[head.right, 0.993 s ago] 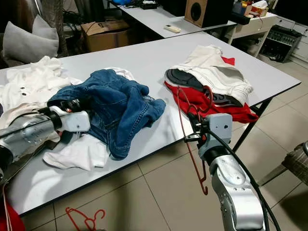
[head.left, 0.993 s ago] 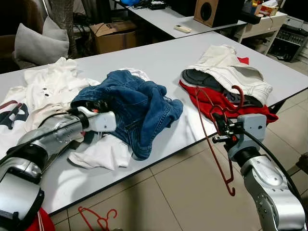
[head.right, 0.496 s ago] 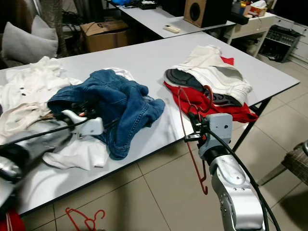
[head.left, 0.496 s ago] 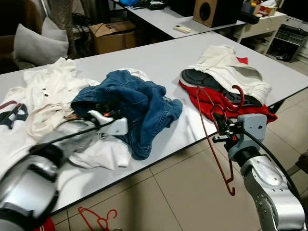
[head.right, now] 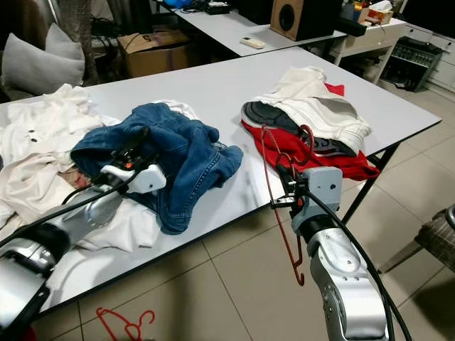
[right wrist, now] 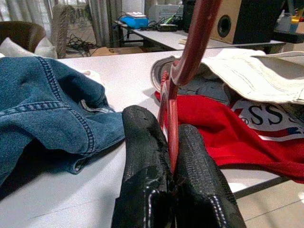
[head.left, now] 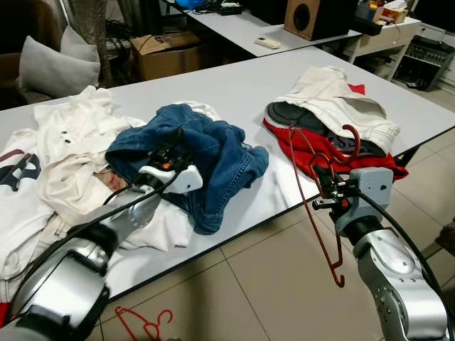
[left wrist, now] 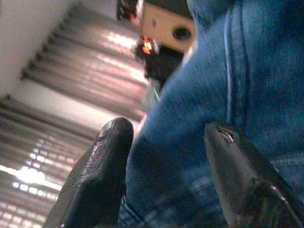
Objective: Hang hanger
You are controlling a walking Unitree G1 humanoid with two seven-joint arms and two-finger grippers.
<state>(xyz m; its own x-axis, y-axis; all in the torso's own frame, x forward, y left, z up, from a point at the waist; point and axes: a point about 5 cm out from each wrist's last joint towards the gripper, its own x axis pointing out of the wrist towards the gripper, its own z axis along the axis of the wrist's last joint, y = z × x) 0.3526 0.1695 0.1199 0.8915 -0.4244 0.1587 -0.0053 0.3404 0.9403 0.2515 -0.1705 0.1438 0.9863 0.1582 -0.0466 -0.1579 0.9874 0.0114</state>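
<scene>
I'm pinching the red hanger [head.left: 318,186] in my right gripper [head.left: 321,186]; my left gripper [left wrist: 166,156], fingers spread, is straddling the denim jeans [head.left: 206,153] heaped beside white clothes [head.left: 64,142].

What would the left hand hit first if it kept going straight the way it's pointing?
The jeans. The left hand is open with denim already between its fingers, so it would likely press straight into that pile.

I see a glossy red hanger [head.left: 316,192] of thin, smooth rod, pinched between my right gripper's [right wrist: 172,159] matt black, finely textured fingers [right wrist: 142,142]. My left gripper's [left wrist: 166,171] fingers look like grainy rubber, straddling coarse blue denim jeans [head.left: 206,153]. The table [head.left: 234,85] is smooth, matt grey; the floor [head.left: 249,284] is glossy tile.
</scene>
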